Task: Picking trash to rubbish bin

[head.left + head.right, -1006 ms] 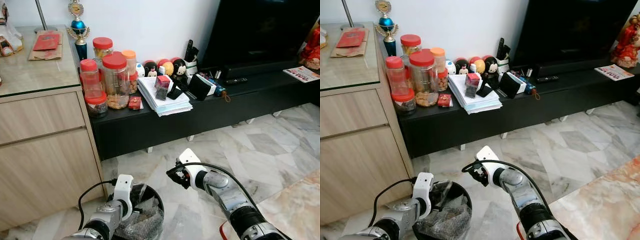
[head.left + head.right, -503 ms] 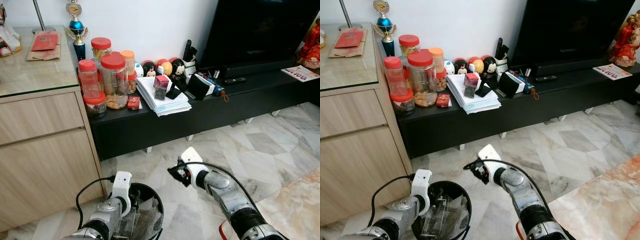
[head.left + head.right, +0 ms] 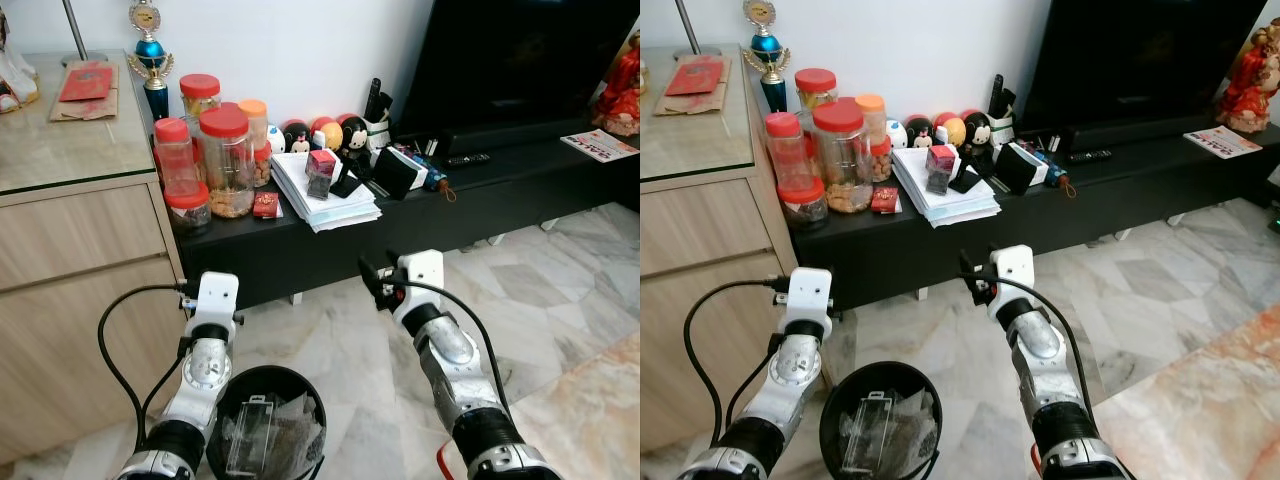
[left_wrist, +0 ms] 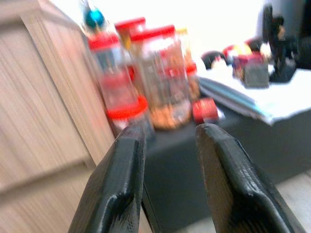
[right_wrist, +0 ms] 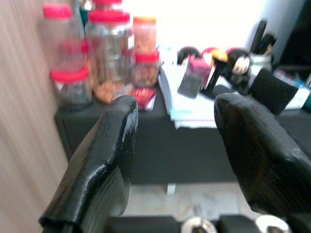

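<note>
While both arms are raised over the floor:
Left claw (image 4: 165,179): fingers apart, empty.
Right claw (image 5: 177,160): wide open, empty.
Trash (image 3: 250,440): clear packaging inside the black rubbish bin (image 3: 222,392).

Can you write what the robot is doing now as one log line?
left gripper: open, raised | right gripper: open, raised | trash: in bin

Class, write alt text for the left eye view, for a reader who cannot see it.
Two silver robot arms rise above a black rubbish bin holding clear plastic trash; the left pincer and right pincer carry nothing. Behind stands a low black TV bench with red-lidded jars and stacked papers.
</note>
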### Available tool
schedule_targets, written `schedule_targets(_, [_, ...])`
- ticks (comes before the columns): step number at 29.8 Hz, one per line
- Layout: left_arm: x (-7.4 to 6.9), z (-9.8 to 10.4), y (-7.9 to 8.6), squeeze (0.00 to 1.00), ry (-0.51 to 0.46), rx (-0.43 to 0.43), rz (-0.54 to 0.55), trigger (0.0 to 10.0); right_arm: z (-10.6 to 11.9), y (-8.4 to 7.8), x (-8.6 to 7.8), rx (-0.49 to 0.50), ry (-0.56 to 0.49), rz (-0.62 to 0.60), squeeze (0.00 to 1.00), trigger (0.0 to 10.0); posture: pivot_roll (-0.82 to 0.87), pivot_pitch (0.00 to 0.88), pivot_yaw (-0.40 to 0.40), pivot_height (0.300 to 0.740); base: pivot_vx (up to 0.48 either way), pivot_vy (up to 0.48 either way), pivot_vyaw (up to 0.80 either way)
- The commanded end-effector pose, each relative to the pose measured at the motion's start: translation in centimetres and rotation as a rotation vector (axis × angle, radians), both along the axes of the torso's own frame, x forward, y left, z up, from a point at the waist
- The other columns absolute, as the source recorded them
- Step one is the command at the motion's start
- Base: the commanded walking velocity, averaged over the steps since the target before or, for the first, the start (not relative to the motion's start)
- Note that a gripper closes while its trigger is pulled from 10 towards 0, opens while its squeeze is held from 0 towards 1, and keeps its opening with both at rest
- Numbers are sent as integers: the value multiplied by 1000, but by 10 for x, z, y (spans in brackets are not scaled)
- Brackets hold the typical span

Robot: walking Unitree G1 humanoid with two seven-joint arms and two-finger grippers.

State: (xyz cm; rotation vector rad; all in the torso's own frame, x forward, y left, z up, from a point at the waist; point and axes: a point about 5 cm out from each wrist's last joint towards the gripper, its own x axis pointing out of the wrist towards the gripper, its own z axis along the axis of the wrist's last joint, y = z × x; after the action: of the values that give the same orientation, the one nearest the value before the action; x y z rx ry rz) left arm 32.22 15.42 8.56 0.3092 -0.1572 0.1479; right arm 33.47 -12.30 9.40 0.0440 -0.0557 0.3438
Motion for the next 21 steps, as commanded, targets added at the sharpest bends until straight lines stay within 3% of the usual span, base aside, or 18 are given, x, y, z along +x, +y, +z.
schedule_targets(1, [6, 24, -1, 0, -123, 23, 30, 10000, 8, -3, 2, 49, -47, -38, 0, 10000, 203, 0, -133, 740, 0, 0, 0])
schedule_targets(5, [9, 32, -3, 0, -152, 26, 12, 10000, 10, -4, 4, 73, -58, -53, 0, 10000, 204, 0, -129, 740, 0, 0, 0])
schedule_targets(21, [5, 28, -13, 0, -149, 28, -21, 10000, 16, -2, 6, 106, -91, -60, 0, 10000, 203, 0, -122, 740, 0, 0, 0])
